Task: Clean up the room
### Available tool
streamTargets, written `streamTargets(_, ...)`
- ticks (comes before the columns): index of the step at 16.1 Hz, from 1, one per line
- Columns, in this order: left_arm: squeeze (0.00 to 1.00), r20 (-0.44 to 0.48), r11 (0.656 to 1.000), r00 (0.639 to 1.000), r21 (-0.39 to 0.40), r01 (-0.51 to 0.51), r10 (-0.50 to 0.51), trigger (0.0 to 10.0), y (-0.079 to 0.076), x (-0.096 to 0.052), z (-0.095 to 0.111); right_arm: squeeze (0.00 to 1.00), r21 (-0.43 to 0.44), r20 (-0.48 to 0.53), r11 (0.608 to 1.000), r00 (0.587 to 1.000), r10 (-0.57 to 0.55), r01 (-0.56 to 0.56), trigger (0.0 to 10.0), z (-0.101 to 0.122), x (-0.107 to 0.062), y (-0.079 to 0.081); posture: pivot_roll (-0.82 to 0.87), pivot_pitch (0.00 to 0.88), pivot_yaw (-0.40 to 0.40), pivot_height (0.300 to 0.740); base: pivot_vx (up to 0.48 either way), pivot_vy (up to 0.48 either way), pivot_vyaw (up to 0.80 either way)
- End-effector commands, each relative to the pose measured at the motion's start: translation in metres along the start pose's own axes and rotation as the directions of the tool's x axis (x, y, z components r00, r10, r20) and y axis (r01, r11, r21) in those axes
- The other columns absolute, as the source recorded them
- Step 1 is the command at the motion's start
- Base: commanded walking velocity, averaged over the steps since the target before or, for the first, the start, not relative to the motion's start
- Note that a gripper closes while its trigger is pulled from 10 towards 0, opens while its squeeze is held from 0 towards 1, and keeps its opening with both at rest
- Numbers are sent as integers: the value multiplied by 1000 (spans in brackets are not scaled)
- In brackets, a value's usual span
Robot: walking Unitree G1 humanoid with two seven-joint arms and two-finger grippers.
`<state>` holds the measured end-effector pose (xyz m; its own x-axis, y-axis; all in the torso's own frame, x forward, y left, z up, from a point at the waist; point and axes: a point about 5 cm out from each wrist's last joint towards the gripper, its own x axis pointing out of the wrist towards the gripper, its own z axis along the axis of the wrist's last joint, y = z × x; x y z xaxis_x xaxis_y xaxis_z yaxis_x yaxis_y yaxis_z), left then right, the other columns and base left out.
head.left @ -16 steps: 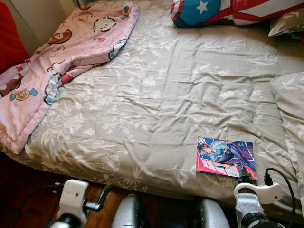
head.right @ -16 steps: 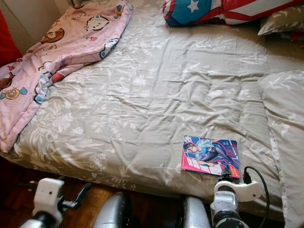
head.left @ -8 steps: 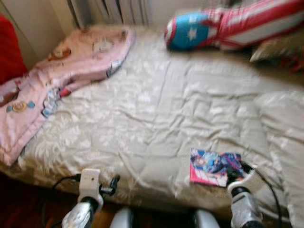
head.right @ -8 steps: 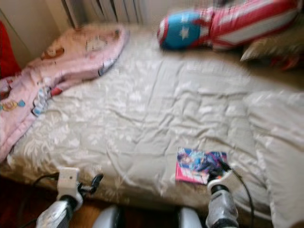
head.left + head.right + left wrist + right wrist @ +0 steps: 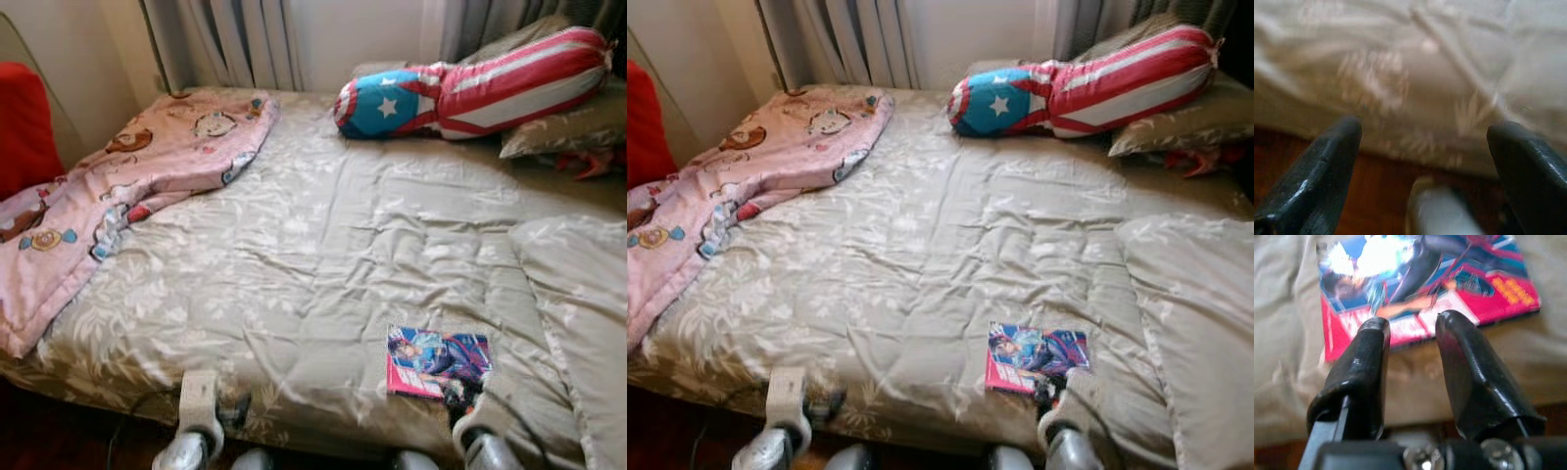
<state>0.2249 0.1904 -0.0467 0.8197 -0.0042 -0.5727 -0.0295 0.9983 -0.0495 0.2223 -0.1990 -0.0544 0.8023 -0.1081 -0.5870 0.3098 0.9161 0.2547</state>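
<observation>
Right tool (image 5: 1408,323) hangs at the near edge of the bed (image 5: 323,245), its two black fingers (image 5: 1359,367) parted by a narrow gap and pinching nothing. Just beyond its fingertips lies a comic book (image 5: 437,359), flat on the grey floral cover, with its pink lower edge nearest the tool; in the right wrist view the tips overlap that edge, though I cannot tell whether they touch it. Beside the tool on its right, a grey pillow (image 5: 578,313) rests along the bed's side.

Left tool (image 5: 1425,132) sits well apart to the left of the right one, low against the front of the mattress. Its fingers (image 5: 1327,166) are spread wide with nothing between them, and past them the left wrist view shows the cover's hanging edge and dark wooden floor (image 5: 49,441) below, somewhat blurred.

Far ahead of both tools, at the head of the bed, a long bolster (image 5: 470,93) in red and white stripes with a blue starred end lies across another grey pillow (image 5: 563,132). Ahead and to the left of the left tool, a pink cartoon-print blanket (image 5: 127,186) is draped over the bed's corner and spills down its side. Grey curtains (image 5: 235,44) hang behind the bed.
</observation>
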Motion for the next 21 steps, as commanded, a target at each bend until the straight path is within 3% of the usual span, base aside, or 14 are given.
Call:
streamTargets(1, 0, -29, 999, 999, 38, -18, 19, 10000, 5, 0, -5, 0, -32, -33, 999, 999, 0, -2, 10000, -3, 0, 1, -12, 0, 7, 709, 0, 0, 0)
streamTargets(4, 0, -114, 998, 992, 38, -47, 51, 10000, 8, -3, -21, 0, -60, -73, 998, 997, -21, 17, 10000, -7, -1, -3, -21, 0, 2, 740, 0, 0, 0)
streamTargets(9, 0, -156, 997, 985, 10, -70, 71, 10000, 7, -5, -28, 0, -115, -146, 993, 989, -15, -2, 10000, -20, -4, 0, -33, 0, 3, 740, 0, 0, 0)
streamTargets(19, 0, -167, 996, 982, -4, -91, 89, 10000, 8, -4, -27, 0, -190, -224, 981, 971, -79, 36, 10000, -42, -16, -16, -37, 0, 8, 740, 0, 0, 0)
streamTargets(21, 0, -175, 996, 981, 0, -86, 85, 10000, 7, -4, -29, 0, -196, -234, 980, 968, -86, 39, 10000, -44, -18, -20, -36, 0, 6, 740, 0, 0, 747)
